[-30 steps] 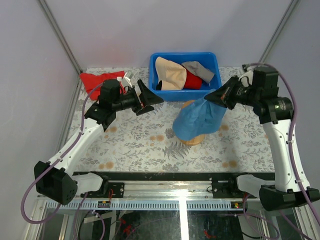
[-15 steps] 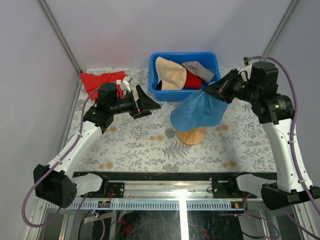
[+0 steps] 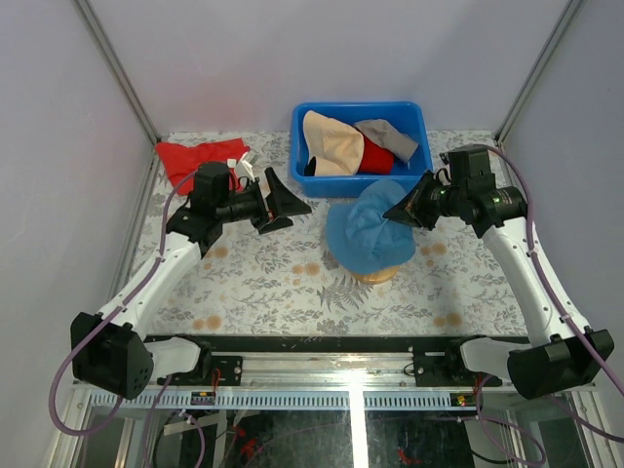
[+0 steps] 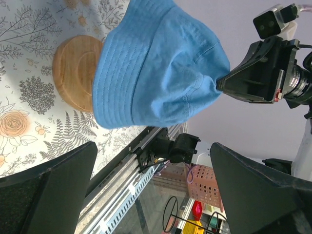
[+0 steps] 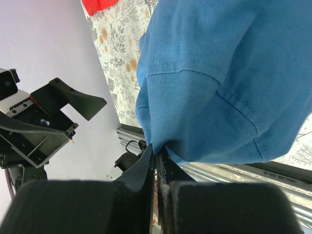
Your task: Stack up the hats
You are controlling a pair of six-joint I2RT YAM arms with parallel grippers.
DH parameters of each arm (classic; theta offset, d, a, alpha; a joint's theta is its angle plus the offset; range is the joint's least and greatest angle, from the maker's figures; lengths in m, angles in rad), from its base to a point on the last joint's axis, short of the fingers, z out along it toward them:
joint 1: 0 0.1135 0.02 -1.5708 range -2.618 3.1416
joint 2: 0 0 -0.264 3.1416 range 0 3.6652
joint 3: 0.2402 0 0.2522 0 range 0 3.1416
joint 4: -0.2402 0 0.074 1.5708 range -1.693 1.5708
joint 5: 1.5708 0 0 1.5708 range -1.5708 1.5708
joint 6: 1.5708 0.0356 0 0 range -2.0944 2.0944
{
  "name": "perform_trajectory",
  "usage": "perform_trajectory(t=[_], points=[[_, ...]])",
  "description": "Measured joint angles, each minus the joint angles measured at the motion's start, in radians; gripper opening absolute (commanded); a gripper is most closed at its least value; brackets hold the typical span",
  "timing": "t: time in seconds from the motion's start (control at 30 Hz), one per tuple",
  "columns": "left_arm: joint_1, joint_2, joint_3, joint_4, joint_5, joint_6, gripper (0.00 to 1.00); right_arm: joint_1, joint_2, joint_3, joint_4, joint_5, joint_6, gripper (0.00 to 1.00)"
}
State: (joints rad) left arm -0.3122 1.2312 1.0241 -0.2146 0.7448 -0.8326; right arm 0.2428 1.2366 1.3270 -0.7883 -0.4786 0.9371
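Tabletop with a leaf print fills the overhead view. At its 12 o'clock edge a blue bin holds the peach hat, red hat and grey hat, bunched together; by that, three are left to stack.

Near the centre, the blue hat now lies draped over the wooden stand, only a sliver of whose base shows at the hat's 6 o'clock. A second ago the hat hung long and limp from the right gripper, then rose clear; it has since been lowered and spread over the stand's top. It looks seated but not released.

A flat red cloth lies at 10 o'clock, well apart from the hats.

The right gripper is pinched tight on the crown at the hat's 2 o'clock. Its arm sits just beside the bin's near corner and may crowd a reach inside. The left gripper hovers at the hat's 10 o'clock, spread wide and empty, hardly moved.
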Motion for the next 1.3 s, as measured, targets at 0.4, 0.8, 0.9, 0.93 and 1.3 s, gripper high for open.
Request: perform_trajectory(t=[0.4,0.8,0.9,0.93,1.3], points=[[0.001,0.024,-0.042,-0.010,-0.031,0.026,1.00,0.008,0.033,0.045,-0.047,0.026,-0.087,0.66],[0.010,0.174,-0.121,0.074,-0.076,0.024,0.83,0.000,0.024,0.252,-0.209,0.224,-0.255,0.71],[0.010,0.210,-0.122,0.156,-0.076,0.014,0.80,-0.031,0.009,0.253,-0.234,0.238,-0.290,0.72],[0.008,0.217,-0.124,0.185,-0.076,0.008,0.80,-0.055,-0.001,0.246,-0.232,0.232,-0.301,0.72],[-0.063,0.380,-0.066,0.437,-0.023,-0.037,0.77,-0.263,-0.082,0.152,-0.233,0.143,-0.403,0.72]])
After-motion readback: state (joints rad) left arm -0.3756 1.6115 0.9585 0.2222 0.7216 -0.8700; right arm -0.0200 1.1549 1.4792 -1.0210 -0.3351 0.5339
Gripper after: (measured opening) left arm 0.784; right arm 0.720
